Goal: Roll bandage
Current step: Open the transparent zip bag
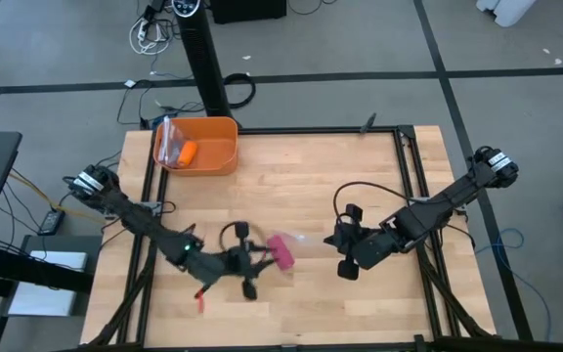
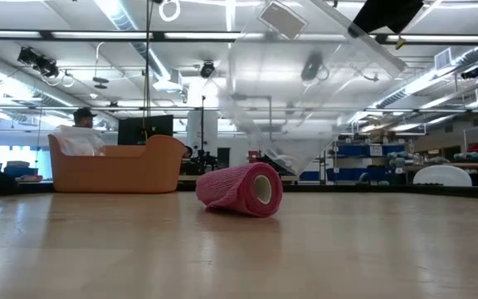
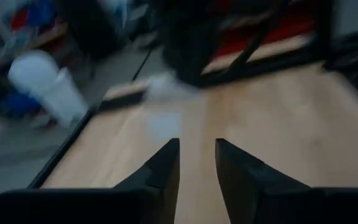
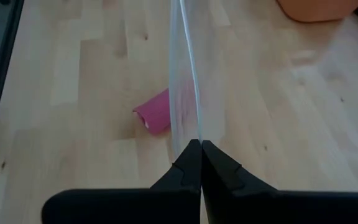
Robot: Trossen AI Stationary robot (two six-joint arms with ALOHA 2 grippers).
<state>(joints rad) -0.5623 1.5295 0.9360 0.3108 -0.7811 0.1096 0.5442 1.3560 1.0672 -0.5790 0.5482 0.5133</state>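
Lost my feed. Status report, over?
Left gripper open, empty. Right gripper shut on clear plastic bag. Bandage rolled, lying free on table.

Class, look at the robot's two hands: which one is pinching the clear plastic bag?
The right hand: its fingers are shut on the clear plastic bag. The left hand stands open, holding nothing.

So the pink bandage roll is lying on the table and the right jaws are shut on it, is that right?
Not quite. The bandage roll does lie on the table, but the right gripper is shut on a clear plastic bag, not on the roll. The right wrist view shows the roll lying free beyond it.
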